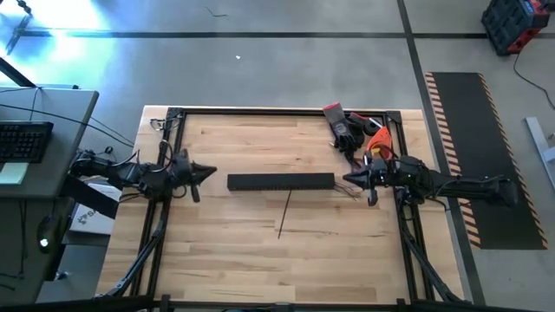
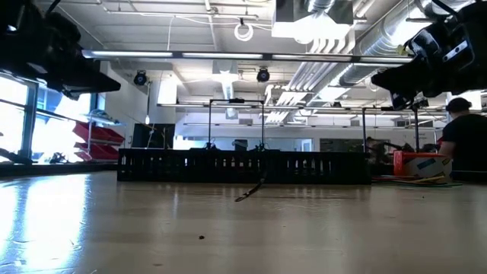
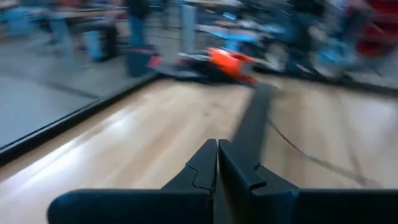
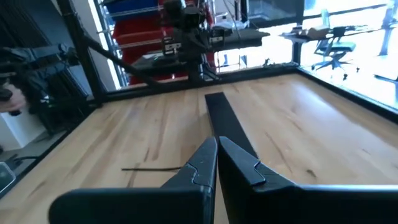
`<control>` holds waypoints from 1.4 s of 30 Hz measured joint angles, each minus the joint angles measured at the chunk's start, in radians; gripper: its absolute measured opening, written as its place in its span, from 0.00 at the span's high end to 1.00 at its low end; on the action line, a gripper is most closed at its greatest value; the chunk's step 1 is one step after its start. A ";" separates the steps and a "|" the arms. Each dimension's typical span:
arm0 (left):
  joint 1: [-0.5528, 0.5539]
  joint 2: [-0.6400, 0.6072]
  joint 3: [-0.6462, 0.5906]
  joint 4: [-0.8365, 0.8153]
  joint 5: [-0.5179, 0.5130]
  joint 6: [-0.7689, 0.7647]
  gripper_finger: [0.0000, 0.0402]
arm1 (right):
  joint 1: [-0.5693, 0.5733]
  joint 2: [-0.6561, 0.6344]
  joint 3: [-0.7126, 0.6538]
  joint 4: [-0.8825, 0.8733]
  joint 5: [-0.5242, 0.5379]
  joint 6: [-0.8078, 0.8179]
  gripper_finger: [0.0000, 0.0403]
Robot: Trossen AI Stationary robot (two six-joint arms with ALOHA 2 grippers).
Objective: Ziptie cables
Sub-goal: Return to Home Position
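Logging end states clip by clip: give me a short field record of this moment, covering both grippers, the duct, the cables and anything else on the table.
left gripper: shut, empty, raised off the duct's left end
right gripper: shut, empty, raised by the duct's right end
black cable duct: mid-table, lying crosswise, top looks covered
cables: only faint thin strands at the duct's right end; the rest is hidden
thin black strip: loose on the table, near side of the duct
hand tools: orange and red, back right corner
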 joint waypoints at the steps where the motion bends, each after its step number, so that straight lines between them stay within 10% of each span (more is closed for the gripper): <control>1: 0.000 0.002 0.000 -0.001 0.044 0.039 1.00 | 0.000 0.000 0.000 -0.006 -0.008 0.000 1.00; 10: 0.084 0.006 -0.072 0.362 0.422 0.177 1.00 | 0.000 0.001 0.000 -0.013 -0.019 0.000 1.00; 19: 0.280 0.014 -0.080 0.285 0.649 0.123 1.00 | 0.000 0.001 0.000 -0.013 -0.103 -0.026 1.00; 42: 0.316 0.016 -0.079 0.224 0.613 0.113 1.00 | 0.021 -0.013 -0.001 -0.063 -0.065 0.060 1.00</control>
